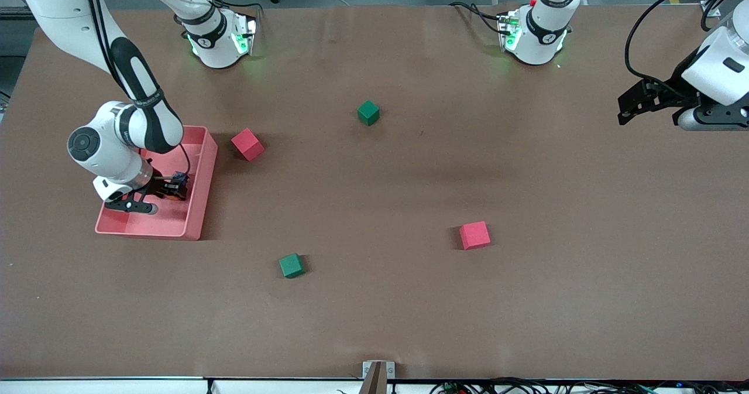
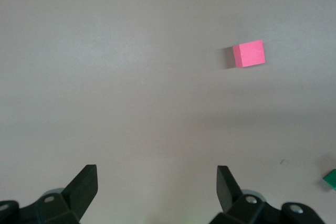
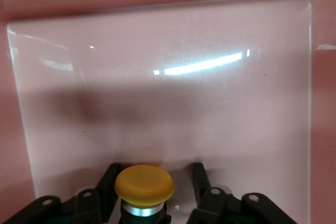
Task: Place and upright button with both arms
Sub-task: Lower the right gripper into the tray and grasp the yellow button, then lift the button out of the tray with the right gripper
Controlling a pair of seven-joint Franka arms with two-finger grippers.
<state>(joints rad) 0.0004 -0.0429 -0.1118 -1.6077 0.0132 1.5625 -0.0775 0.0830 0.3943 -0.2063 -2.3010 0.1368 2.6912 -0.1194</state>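
**Right gripper clasping the button inside the pink tray**

We are seeing the right arm (image 1: 126, 72) bending down from its base, elbow folded, wrist turned over the pink tray (image 1: 199, 206) at the right arm's end of the table. The right gripper (image 1: 175, 184) is reaching into the tray, and in the right wrist view its fingers (image 3: 107, 182) are closing on either side of the button (image 3: 144, 187), whose orange cap is facing the camera. The button is sitting low over the tray's glossy floor; we cannot tell whether it is touching it.

The left arm (image 1: 717, 72) is waiting, raised over the left arm's end of the table. The left gripper (image 2: 157, 187) is hanging with its fingers spread wide, over bare brown table (image 1: 374, 312), with a red cube (image 2: 249, 54) in its view.
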